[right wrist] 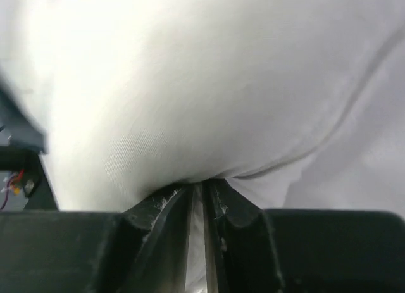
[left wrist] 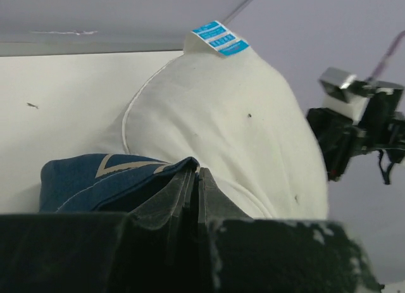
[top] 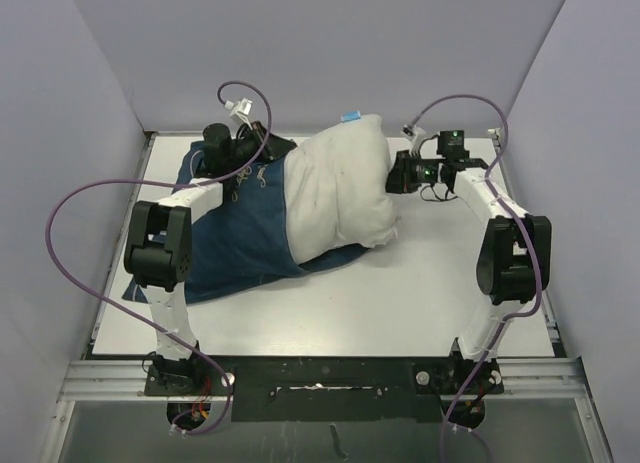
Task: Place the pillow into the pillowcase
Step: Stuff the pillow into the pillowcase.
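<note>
Right gripper (right wrist: pixel 202 190) tight on pillow (top: pixel 335 188); white table (top: pixel 420 283), lilac walls (top: pixel 330 43).

This is a robotics lab test cell. Plain lavender-grey partition walls (top: pixel 70 103) box in a bare white surface (top: pixel 420 293) on three sides. A left arm (top: pixel 160 253) and a right arm (top: pixel 510 258), both black and white, are bolted to an aluminium rail (top: pixel 110 378) at its near edge. Purple cables (top: pixel 55 233) loop loose from them. The pillow (top: pixel 340 193) is held up over the pillowcase (top: pixel 240 248) on that hard surface.
</note>
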Robot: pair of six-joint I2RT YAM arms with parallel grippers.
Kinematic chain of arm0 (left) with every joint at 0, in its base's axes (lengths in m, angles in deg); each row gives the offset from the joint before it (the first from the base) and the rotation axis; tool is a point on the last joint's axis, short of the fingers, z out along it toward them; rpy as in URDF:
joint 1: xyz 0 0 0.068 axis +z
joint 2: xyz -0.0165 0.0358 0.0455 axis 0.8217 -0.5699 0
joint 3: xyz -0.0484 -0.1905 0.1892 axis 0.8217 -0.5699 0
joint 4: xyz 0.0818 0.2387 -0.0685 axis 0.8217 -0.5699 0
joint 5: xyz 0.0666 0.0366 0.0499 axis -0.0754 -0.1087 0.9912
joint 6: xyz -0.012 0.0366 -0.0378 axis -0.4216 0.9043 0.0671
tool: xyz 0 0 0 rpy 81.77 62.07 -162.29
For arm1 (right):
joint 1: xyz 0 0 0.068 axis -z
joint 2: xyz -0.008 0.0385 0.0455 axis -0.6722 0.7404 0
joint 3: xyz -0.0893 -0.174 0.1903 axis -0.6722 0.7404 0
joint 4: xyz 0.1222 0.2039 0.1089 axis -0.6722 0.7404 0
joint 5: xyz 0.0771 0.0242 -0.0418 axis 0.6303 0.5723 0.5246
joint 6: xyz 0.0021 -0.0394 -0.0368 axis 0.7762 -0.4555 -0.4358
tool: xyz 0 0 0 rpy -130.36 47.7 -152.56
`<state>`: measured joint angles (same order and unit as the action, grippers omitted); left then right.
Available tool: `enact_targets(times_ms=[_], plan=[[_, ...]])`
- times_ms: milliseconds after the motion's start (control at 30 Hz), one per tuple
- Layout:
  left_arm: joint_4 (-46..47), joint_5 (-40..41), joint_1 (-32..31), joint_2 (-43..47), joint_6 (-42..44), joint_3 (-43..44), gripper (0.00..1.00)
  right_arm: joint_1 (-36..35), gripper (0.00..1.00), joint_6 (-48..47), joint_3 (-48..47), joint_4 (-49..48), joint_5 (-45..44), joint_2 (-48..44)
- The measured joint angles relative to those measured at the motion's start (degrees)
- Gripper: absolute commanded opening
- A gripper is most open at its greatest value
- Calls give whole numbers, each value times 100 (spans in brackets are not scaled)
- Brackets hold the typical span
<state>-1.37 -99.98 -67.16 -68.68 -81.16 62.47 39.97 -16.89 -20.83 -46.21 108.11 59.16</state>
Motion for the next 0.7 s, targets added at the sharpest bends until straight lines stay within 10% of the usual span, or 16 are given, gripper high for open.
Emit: enact_targets(times_ms=[400, 700], plan=[[-887, 391, -22, -1073, 564, 1172, 0, -1679, 37, -531, -944, 254, 1425, -409], [-1108, 404, -254, -1296, 671, 1329, 0, 699, 70, -256, 925, 315, 1309, -450]])
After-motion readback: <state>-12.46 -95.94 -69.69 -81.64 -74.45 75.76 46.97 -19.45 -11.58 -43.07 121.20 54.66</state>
